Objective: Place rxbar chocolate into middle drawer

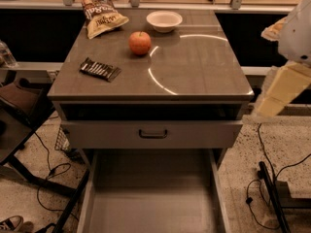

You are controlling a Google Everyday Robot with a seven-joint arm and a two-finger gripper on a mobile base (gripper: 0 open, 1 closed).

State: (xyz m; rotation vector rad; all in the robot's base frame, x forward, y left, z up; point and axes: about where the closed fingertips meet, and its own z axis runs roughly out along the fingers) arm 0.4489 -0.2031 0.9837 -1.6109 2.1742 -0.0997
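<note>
Lying flat on the left part of the grey cabinet top [199, 76], the rxbar chocolate [100, 69] shows its dark wrapper with pale stripes of lettering and sits at a slight angle to the near edge. It is nowhere near the middle drawer [153, 203], which stands pulled far out at the bottom of the view, its smooth grey floor bare between thin side walls.

Above that, a grey drawer front [204, 135] with a small dark handle [153, 133] juts a little way forward, leaving a dark gap under the top.

Behind and to the right of the bar rests a red-orange apple [140, 43], apart from it. A tan crinkled chip bag [102, 16] lies at the far left corner, and a small white bowl [164, 21] sits near the far edge, just beyond the apple. A bright curved reflection [154, 79] arcs across the middle of the surface.

The gripper [278, 95] hangs at the right edge of the view, a cream-coloured piece below the white arm [299, 30], off the cabinet's right side and level with the top's front corner, well apart from the bar. It is spread wide; nothing is seen in it.

Black cables [46, 171] trail over the speckled floor [29, 198] at the left, and a shoe [10, 223] peeks in at the lower left corner.
</note>
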